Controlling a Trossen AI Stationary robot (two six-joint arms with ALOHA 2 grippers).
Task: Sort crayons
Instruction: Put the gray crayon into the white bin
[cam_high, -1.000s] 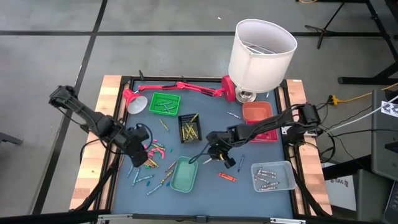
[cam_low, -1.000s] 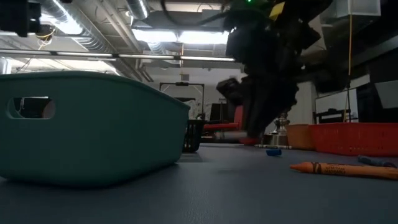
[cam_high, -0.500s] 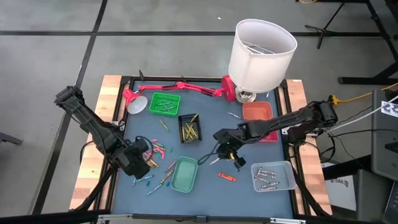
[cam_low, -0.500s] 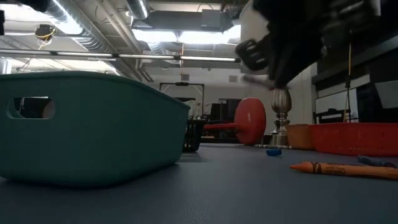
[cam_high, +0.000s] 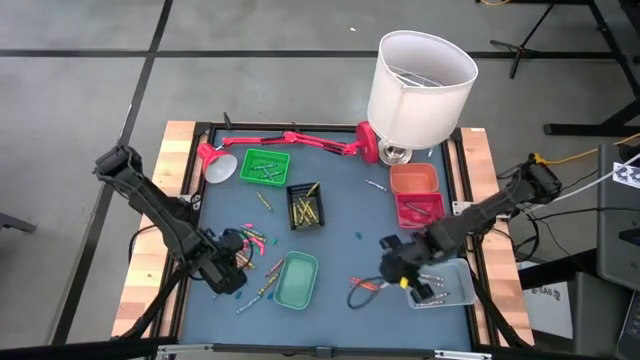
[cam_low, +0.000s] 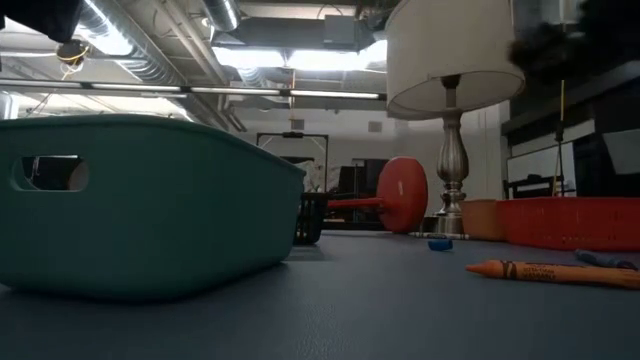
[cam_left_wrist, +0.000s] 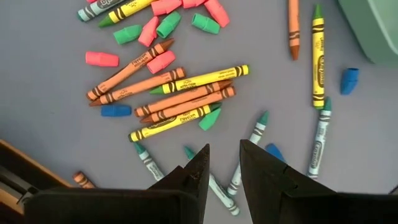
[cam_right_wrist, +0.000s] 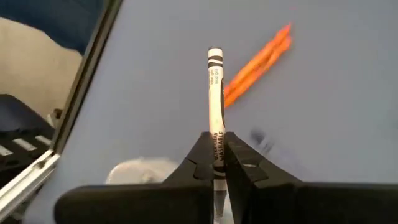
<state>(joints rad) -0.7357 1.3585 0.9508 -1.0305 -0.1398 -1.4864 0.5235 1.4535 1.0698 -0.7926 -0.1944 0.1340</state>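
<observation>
Since leaving the middle of the bench a second ago, has swung to the near right corner: the right tool (cam_high: 412, 278), clenched on one silvery grey crayon (cam_right_wrist: 215, 93) that stands straight up out of the pinch. Hangs now at the inner edge of the clear tray (cam_high: 470, 292), which already holds several grey sticks. Reads as a carry almost finished, with only the drop into that tray left to do; worth getting fully over the rim before letting go, since a thin stick could roll off the edge.

Just beside, toward the middle of the near edge: two orange crayons (cam_high: 365, 286) lying loose on the bench, not yet sorted. Next along, the teal tray (cam_high: 297, 259).

Near the left edge, has dropped lower and nearer over the same second: the left tool (cam_left_wrist: 222, 155), fingers slightly parted with nothing between them, poised above the scattered crayons (cam_left_wrist: 180, 93) in orange, yellow, pink, green and blue. Looks set for the next pick. Plenty of sticks there, so well short of done overall.

Farther back, unchanged: the black tray (cam_high: 290, 204) with yellow sticks and the green tray (cam_high: 246, 166); at the far right corner, the lamp (cam_high: 420, 80).
</observation>
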